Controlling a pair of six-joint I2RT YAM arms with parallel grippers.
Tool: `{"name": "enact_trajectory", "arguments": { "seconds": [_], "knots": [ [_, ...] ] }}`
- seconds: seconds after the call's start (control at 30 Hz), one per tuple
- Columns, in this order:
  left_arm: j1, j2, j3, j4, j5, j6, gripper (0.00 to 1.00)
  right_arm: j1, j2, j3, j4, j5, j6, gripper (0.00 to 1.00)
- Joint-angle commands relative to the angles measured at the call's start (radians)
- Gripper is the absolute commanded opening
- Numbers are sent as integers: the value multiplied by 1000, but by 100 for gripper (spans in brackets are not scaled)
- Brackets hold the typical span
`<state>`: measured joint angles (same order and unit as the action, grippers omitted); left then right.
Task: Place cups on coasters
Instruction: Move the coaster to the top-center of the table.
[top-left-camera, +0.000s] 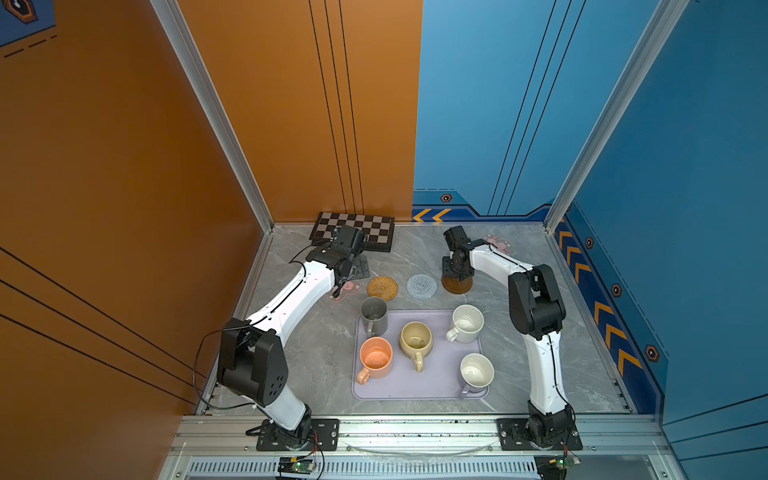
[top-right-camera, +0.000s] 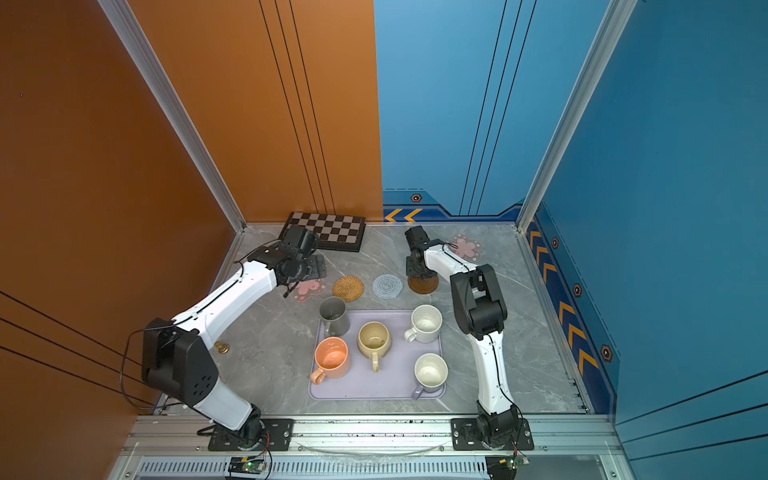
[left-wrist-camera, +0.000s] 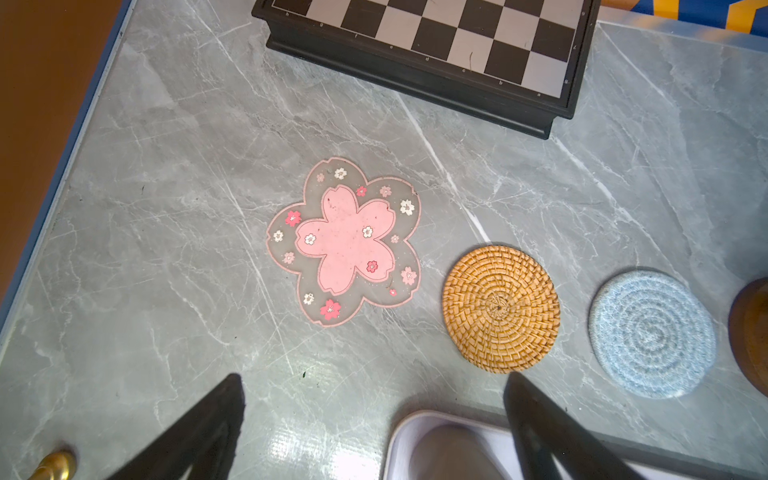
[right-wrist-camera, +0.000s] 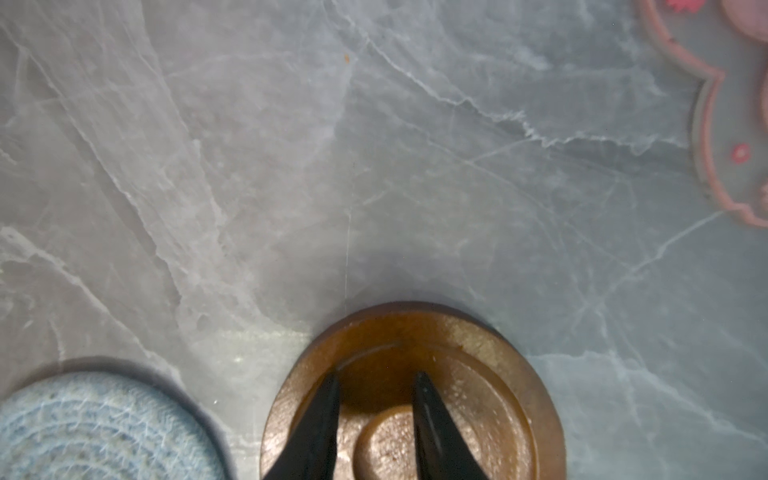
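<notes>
Over the wooden disc coaster (right-wrist-camera: 478, 345), right hand (right-wrist-camera: 377, 376) narrowly parted, empty; speckled mug (top-left-camera: 467, 322) sits just near-side; left hand (left-wrist-camera: 374, 377) wide open.

My left arm (top-left-camera: 291, 301) and right arm (top-left-camera: 545, 365) wear white shells with black joint housings (top-left-camera: 257, 365) and thin black cables (top-left-camera: 194, 372). Black base plates (top-left-camera: 326, 434) show silver screws (top-left-camera: 334, 434); my fingers (left-wrist-camera: 199, 432) are black, tapered.

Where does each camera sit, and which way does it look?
Top views: high up front, looking down at the tray and cups; left arm, right arm show.
Left wrist: on its arm, facing down at the flower coaster; left tool shows.
Right wrist: close over the brown coaster; right tool shows.
Shared: both wrists see the blue coaster.
</notes>
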<state>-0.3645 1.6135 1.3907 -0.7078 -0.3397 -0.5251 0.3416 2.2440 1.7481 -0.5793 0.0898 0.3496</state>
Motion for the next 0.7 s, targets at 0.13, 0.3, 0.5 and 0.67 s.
{"name": "enact_trajectory", "arguments": {
  "seconds": [0.13,0.3,0.5,0.67],
  "knots": [
    [12,30,30,-18,3,-21,98,-42,103,87,-14,-11,61,31],
    [15,48,30,-17,15,-29,98,-63,152,163,-16,-49,74,31],
    [15,78,46,-16,23,-35,98,-72,216,275,-37,-45,66,31],
    [13,109,70,-16,37,-42,98,-90,280,404,-79,-45,61,32]
  ]
}}
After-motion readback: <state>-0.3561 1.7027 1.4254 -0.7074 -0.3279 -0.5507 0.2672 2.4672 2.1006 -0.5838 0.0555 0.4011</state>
